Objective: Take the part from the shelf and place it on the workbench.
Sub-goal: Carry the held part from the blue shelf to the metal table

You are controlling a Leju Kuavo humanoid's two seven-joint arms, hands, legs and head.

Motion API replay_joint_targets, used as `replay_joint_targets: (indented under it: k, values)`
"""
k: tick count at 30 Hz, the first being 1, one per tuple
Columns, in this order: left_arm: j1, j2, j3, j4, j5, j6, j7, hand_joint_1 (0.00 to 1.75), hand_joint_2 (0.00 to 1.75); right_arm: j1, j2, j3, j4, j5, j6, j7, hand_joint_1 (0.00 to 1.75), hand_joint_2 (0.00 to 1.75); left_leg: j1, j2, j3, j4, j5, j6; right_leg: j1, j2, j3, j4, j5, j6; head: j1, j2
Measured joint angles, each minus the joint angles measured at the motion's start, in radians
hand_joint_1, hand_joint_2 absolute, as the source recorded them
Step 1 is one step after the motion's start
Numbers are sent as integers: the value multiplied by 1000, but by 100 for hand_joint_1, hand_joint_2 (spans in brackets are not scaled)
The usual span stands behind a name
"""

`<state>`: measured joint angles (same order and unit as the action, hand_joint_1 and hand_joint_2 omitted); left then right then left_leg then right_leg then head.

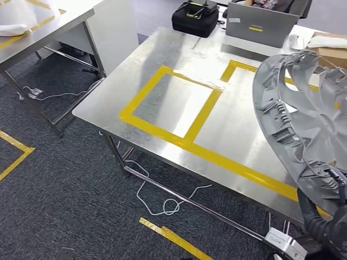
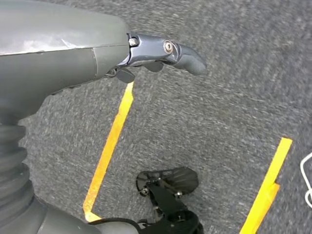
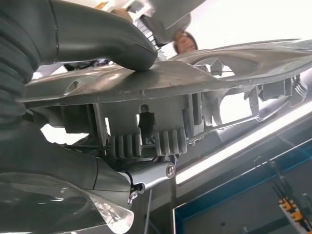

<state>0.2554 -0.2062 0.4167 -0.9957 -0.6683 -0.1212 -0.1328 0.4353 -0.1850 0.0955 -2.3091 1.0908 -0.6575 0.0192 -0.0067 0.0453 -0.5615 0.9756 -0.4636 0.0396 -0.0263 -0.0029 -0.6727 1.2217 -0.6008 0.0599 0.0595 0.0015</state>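
Note:
The part point(image 1: 302, 124) is a large grey plastic disc with ribs and clips, like a wheel cover. It is tilted on edge over the right end of the steel workbench point(image 1: 172, 59). My right hand point(image 1: 327, 222) holds it by its lower rim. In the right wrist view the thumb point(image 3: 110, 39) presses on one face of the part point(image 3: 221, 68) and darker fingers point(image 3: 150, 175) clamp the ribbed rim from the other side. My left hand point(image 2: 110, 53) hangs over the carpet with fingers extended, holding nothing. Yellow tape point(image 1: 141, 95) marks rectangles on the workbench.
A black bag point(image 1: 194, 17), a grey laptop point(image 1: 262, 24) and a cardboard box point(image 1: 331, 51) stand at the workbench's far edge. A second table point(image 1: 37, 32) is at the left. White cables point(image 1: 164, 203) and a power strip point(image 1: 286, 244) lie under the bench. A person point(image 3: 184, 41) is beyond the part.

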Motion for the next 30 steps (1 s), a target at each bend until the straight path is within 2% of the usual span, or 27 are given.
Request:
replay_joint_targets:
  k: [2,3,4,6,7,8,9,10,11,12,13,14,15,16,18,20,22,23,24,26,27,28,29,30]
  values:
    - [-1,0,0,0,0,0,0,0,175,0,0,0,1,0,0,0,175,175,1,20,3,9,-9,-12,-3,-38,76,-137,61,6,0,0]
    - [-1,0,1,0,0,0,0,0,175,0,0,0,1,0,0,0,175,175,0,27,4,15,-14,-19,-3,-53,105,-186,78,2,-1,0]
    - [-1,1,1,0,0,0,0,0,175,0,0,0,1,0,0,0,175,175,-2,35,7,20,-18,-25,-2,-63,119,-211,84,-4,-2,0]
    - [-2,2,1,0,0,0,0,0,175,1,0,-1,1,0,0,1,175,175,-3,51,11,24,-22,-33,0,-47,118,-212,84,-21,-5,0]
    - [-3,2,1,0,0,0,0,0,175,2,0,-1,1,0,0,1,175,175,-1,50,12,27,-26,-39,-1,-37,116,-212,86,-27,-5,0]
    - [-3,2,1,0,0,0,0,0,175,2,0,-1,1,0,0,1,175,175,2,37,9,39,-39,-44,-2,-28,117,-214,89,-33,-6,0]
    - [-3,1,1,0,0,0,0,0,175,2,0,-1,1,0,1,0,175,175,5,17,-2,69,-63,-49,-3,-18,117,-215,92,-39,-7,0]
    - [-3,1,0,0,0,0,0,0,175,1,0,-1,1,0,2,0,175,175,7,-8,-23,122,-97,-54,-5,-8,119,-216,94,-43,-8,0]
    - [-2,1,0,0,0,0,0,0,175,0,0,-2,1,-1,6,1,175,175,8,-26,-51,191,-135,-55,-4,3,118,-216,95,-46,-9,0]
    - [-1,1,0,0,0,1,0,0,175,-1,0,-2,1,-2,10,1,175,175,9,-34,-80,260,-164,-55,-4,14,117,-216,96,-47,-10,0]
    - [1,2,1,0,0,1,1,0,175,-1,0,-2,2,-4,16,2,175,175,9,-37,-101,308,-177,-54,-3,27,117,-215,96,-48,-10,0]
    - [1,1,1,0,0,1,1,0,175,-1,0,-3,3,-6,21,3,175,175,9,-39,-105,319,-168,-52,-3,41,118,-215,97,-48,-10,0]
    - [1,1,1,0,0,1,1,0,175,-1,0,-3,4,-8,24,4,175,175,9,-43,-91,287,-140,-49,-2,55,119,-215,97,-48,-10,0]
    - [1,1,1,0,0,1,1,0,175,-1,0,-4,4,-10,26,4,175,175,9,-52,-64,228,-102,-45,-2,69,121,-215,97,-47,-10,0]
    - [1,2,1,0,0,2,1,0,175,-3,0,-6,4,-11,28,5,175,175,12,-94,-3,95,-48,-36,-2,94,120,-214,98,-42,-9,0]
    - [0,2,0,0,0,2,2,0,175,-6,0,-8,5,-11,30,5,175,175,12,-118,22,39,-39,-31,-3,117,112,-213,102,-31,-9,0]
    - [-3,1,0,0,0,2,2,0,175,-6,0,-10,5,-11,31,5,175,175,13,-98,22,30,-36,-26,-7,132,100,-216,107,-17,-9,0]
    - [-5,1,0,0,0,2,2,0,175,-5,0,-11,5,-12,31,5,175,175,14,-86,23,25,-33,-20,-6,119,92,-210,101,-12,-7,0]
    - [-6,0,1,0,0,3,2,0,175,-6,0,-11,5,-12,31,5,175,175,15,-73,23,19,-30,-13,-4,93,77,-186,85,-9,-4,0]
    - [-5,0,1,0,0,3,2,0,175,-10,0,-12,6,-12,31,4,175,175,14,-46,22,15,-27,-4,1,32,24,-77,23,-5,0,0]
    - [-3,0,2,0,0,3,2,0,175,-12,0,-12,7,-12,31,4,175,175,11,-32,20,15,-27,-2,0,18,-8,-7,-8,-2,1,0]
    - [-1,0,2,0,0,3,2,0,175,-12,0,-12,8,-12,31,5,175,175,9,-18,20,15,-28,-1,0,12,-31,47,-26,0,1,0]
    - [-1,0,2,0,0,3,2,0,175,-12,0,-13,10,-12,31,6,175,175,7,-4,20,15,-28,-1,1,9,-37,66,-25,0,1,0]
    - [-1,-1,3,0,0,3,2,0,175,-12,0,-13,10,-13,31,6,175,175,6,9,20,15,-28,-1,1,5,-22,44,-6,0,1,0]
